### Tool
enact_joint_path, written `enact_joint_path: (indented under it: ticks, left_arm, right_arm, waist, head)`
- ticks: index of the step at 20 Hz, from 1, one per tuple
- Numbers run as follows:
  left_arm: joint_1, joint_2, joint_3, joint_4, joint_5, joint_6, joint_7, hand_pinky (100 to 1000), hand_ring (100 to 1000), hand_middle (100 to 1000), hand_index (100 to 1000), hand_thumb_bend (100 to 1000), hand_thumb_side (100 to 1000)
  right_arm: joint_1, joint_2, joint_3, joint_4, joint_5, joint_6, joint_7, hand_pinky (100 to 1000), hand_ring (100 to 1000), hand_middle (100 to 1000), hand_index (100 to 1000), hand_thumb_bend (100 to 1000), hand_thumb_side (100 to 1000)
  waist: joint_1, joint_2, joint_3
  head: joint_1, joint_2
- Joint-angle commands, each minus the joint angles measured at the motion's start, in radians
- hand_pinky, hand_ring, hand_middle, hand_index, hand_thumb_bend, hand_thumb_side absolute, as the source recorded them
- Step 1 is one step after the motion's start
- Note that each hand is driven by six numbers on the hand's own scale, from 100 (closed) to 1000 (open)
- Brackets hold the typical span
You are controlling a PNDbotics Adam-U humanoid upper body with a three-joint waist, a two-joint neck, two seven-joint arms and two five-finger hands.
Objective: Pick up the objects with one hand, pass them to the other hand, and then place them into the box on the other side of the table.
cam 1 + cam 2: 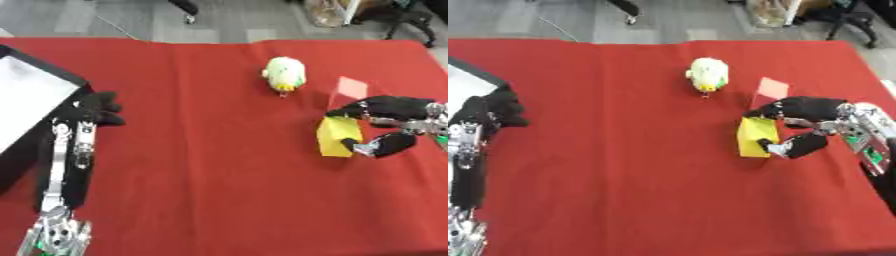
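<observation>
Red cloth covers the table [219, 150]. Right hand [389, 127] brackets the yellow block [339, 136] at its right edge, fingers above, thumb below, spread wide around it. Left hand [98, 109], fingers open and empty, waits by the box [26, 95], well apart.

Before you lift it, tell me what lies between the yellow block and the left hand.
Nothing visible: only bare red cloth lies between the yellow block, at the right hand, and the left hand. The plush toy sits farther back.
</observation>
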Motion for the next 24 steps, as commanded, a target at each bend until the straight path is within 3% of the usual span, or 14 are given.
enact_joint_path:
  ticks: [1, 9, 16, 18, 20, 24]
  left_arm:
    - [-0.010, -0.002, -0.002, -0.017, 0.002, -0.002, -0.002, 661, 530, 563, 741, 257, 1000]
    - [-0.011, -0.003, -0.002, -0.017, 0.002, -0.002, -0.003, 661, 530, 564, 741, 256, 1000]
    - [-0.011, -0.003, -0.002, -0.017, 0.002, -0.002, -0.003, 662, 531, 564, 741, 256, 1000]
    - [-0.011, -0.003, -0.002, -0.017, 0.003, -0.002, -0.003, 661, 531, 564, 741, 256, 1000]
    - [-0.011, -0.003, -0.002, -0.017, 0.003, -0.002, -0.003, 662, 531, 564, 741, 256, 1000]
    - [-0.011, -0.004, -0.001, -0.017, 0.003, -0.002, -0.003, 662, 531, 564, 741, 256, 1000]
  right_arm:
    - [-0.007, -0.015, -0.007, -0.001, 0.054, -0.003, -0.045, 829, 797, 706, 1000, 100, 770]
    - [-0.005, -0.009, -0.002, 0.029, 0.136, -0.007, -0.168, 801, 720, 550, 1000, 100, 667]
    - [-0.007, -0.007, -0.011, 0.025, 0.190, 0.014, -0.273, 751, 564, 344, 979, 100, 428]
    - [-0.007, -0.007, -0.017, 0.016, 0.189, 0.026, -0.304, 723, 507, 262, 955, 100, 306]
    - [-0.006, -0.006, -0.024, 0.003, 0.173, 0.038, -0.336, 704, 468, 217, 940, 100, 246]
    - [-0.003, -0.006, -0.028, -0.016, 0.107, 0.055, -0.421, 691, 429, 182, 923, 100, 202]
  waist:
    - [0.000, -0.009, 0.001]
    - [0.002, -0.009, 0.001]
    - [0.003, -0.010, 0.000]
    - [0.003, -0.010, 0.000]
    - [0.003, -0.011, -0.001]
    - [0.003, -0.011, -0.002]
  head:
    - [-0.002, -0.004]
    - [-0.006, -0.003]
    - [-0.008, -0.004]
    - [-0.007, -0.005]
    - [-0.007, -0.005]
    - [-0.006, -0.005]
